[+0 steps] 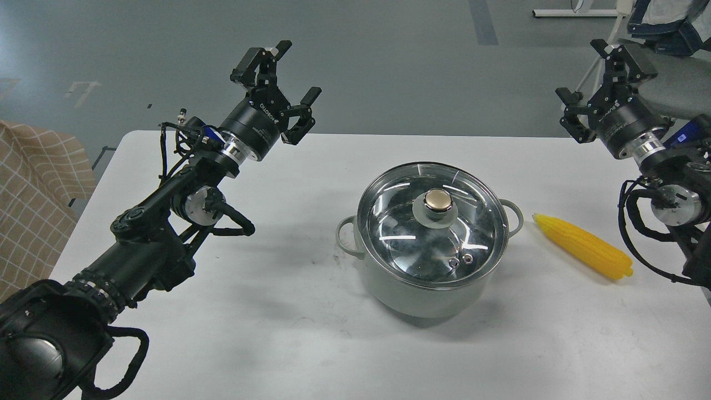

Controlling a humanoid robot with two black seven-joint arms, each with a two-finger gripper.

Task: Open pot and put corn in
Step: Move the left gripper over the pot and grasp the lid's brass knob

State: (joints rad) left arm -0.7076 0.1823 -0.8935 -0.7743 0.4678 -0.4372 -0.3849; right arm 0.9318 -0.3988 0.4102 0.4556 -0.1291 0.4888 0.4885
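Note:
The pale grey-green pot stands in the middle of the white table. A round glass lid with a metal knob covers it. The yellow corn lies on the table to the right of the pot, its point towards the pot. My left gripper is open and empty, raised over the far left edge of the table, well left of the pot. My right gripper is open and empty, raised at the far right, above and behind the corn.
A checked beige cloth hangs beyond the table's left edge. A grey seat or bench and white frame legs stand on the floor at the back right, close behind my right gripper.

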